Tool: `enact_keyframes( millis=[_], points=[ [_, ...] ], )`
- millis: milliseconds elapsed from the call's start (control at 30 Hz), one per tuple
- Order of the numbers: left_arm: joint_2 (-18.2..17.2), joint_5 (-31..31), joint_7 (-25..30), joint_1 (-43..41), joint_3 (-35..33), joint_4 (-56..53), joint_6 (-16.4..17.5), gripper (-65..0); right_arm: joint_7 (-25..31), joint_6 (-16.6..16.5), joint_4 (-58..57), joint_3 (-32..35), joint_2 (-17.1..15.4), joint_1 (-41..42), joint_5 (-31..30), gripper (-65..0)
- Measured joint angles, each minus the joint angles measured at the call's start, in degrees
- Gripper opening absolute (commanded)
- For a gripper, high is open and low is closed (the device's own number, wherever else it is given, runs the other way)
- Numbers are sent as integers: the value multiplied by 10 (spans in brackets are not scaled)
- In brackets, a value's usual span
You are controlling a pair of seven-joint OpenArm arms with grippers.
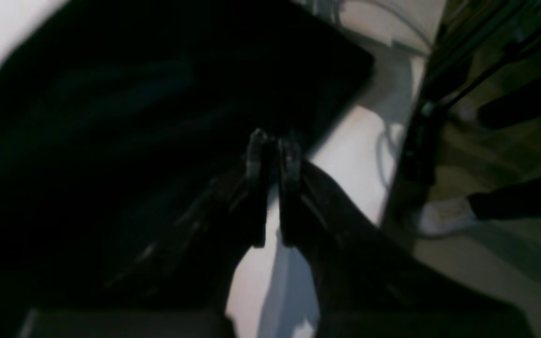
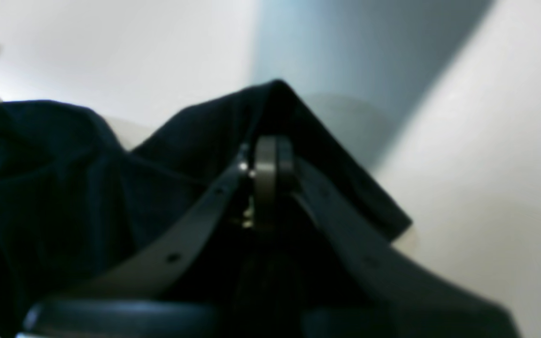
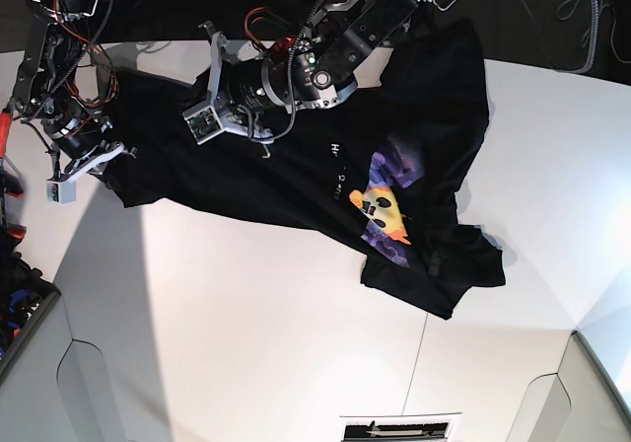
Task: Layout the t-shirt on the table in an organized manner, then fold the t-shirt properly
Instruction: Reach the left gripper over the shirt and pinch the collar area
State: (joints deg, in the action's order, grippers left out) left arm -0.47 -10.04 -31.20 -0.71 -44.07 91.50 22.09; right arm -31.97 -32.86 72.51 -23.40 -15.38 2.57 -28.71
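While the broad, smooth white counter [image 3: 246,304] lies bare across the lower frame of the base view, the large black cotton t-shirt [image 3: 434,146] with its orange sun-face print sprawls crumpled across the upper half, skewed, one end bunched at lower right. Judged limp, light, clingy; it will sag and fold on itself, so hems, shoulder seams and corners are the places to pinch. Right pincer [image 2: 270,155], at upper left in that view: tips pressed together on a raised peak of cloth. Left pincer [image 1: 273,155], at upper centre there: tips nearly together over dark fabric; grip cannot be told through the blur.
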Motion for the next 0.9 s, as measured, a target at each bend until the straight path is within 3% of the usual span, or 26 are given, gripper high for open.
enact_keyframes(
  millis=[167,367,433,533,667,900],
  points=[
    [0,35,18,21,-1,-45,-23,-604,0,-2,0,0,3,2,-1,-650],
    [2,38,52,45,-1,-122,-21,-604,-6,-2,10,0,3,3,2,-650],
    [3,38,58,45,-1,-131,-22,-604,5,-2,10,0,5,8,33,-650],
    [3,36,56,38,-1,-132,-21,-604,13,-1,10,0,5,21,78,-650],
    [3,36,46,33,-1,-131,-19,-604,14,-2,9,0,5,28,96,-650],
    [5,34,27,33,0,-131,-9,-604,64,-5,-21,1,-17,29,121,-650]
  ],
)
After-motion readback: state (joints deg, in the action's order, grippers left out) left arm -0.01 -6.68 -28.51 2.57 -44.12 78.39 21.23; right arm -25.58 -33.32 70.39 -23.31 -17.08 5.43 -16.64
